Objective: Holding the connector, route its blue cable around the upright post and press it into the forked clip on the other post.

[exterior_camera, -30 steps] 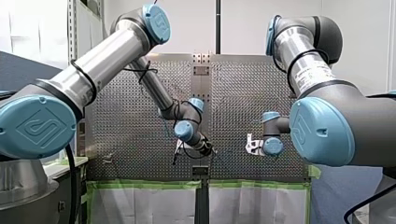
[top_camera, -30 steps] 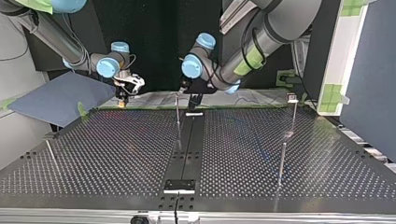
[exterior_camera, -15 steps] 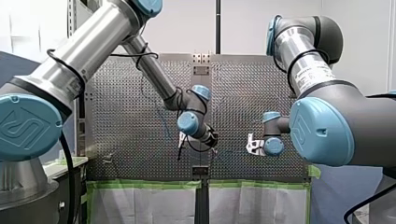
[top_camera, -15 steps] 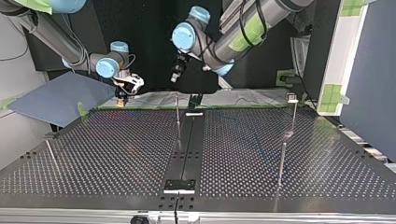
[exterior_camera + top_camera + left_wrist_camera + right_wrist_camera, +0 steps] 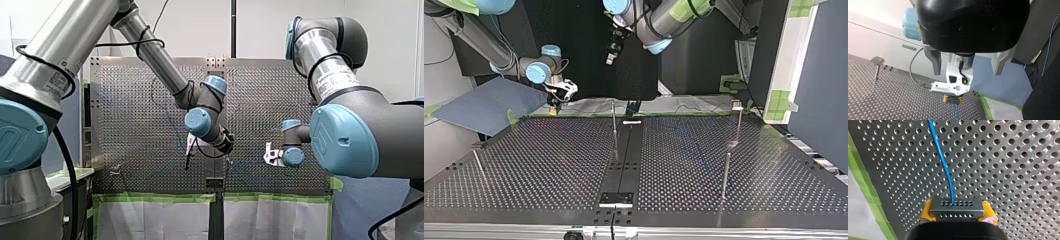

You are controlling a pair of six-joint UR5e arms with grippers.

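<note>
The connector (image 5: 956,208) sat clamped between the yellow pads (image 5: 926,211) of your right hand (image 5: 957,214), at ten o'clock of the upright post (image 5: 614,122) in the top view, and its blue cable (image 5: 944,162) looked neither routed nor pressed into the forked clip (image 5: 737,105), while your left hand (image 5: 966,72) hung spread and empty.

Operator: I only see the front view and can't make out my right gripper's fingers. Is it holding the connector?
Observer: Yes. In the right wrist view the right gripper is shut on the connector.
Operator: Where does the cable run?
Observer: The blue cable leaves the connector's face and runs out over the perforated table.
Operator: And my left gripper?
Observer: The left gripper is open in its wrist view, with nothing between its fingers.
</note>
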